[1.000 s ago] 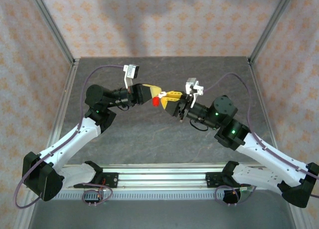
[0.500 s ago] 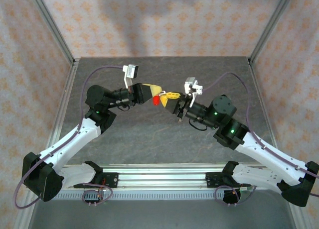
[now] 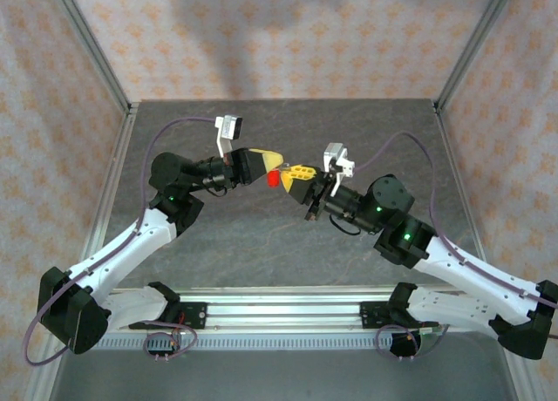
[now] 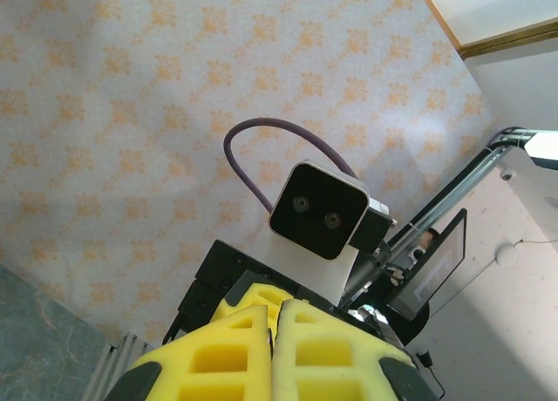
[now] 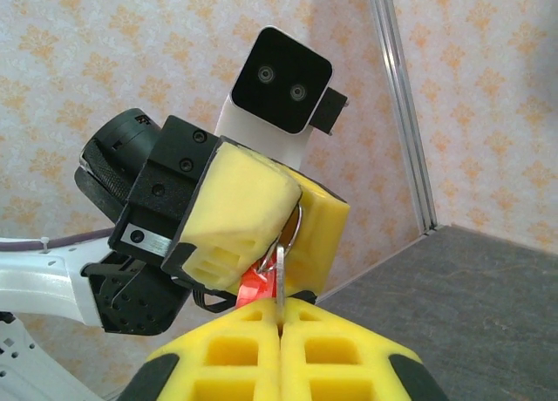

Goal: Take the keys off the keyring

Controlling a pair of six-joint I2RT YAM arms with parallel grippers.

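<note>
Grey marbled tabletop lies below two raised grippers that meet tip to tip. The right gripper is clenched on the silvery key, whose shaft rises out of its seam. Just beyond, the left gripper pinches the thin ring of the keyring, its red piece hanging beneath those jaws.

At the bottom, the right gripper has its two yellow fingers pressed tight together. A thin silver key sticks up from between them. Just above, the left gripper has its yellow fingers closed on the keyring, and the red piece hangs beside the key. A white camera sits on top of it. Behind are a flowery wall, a metal post and the grey table
</note>
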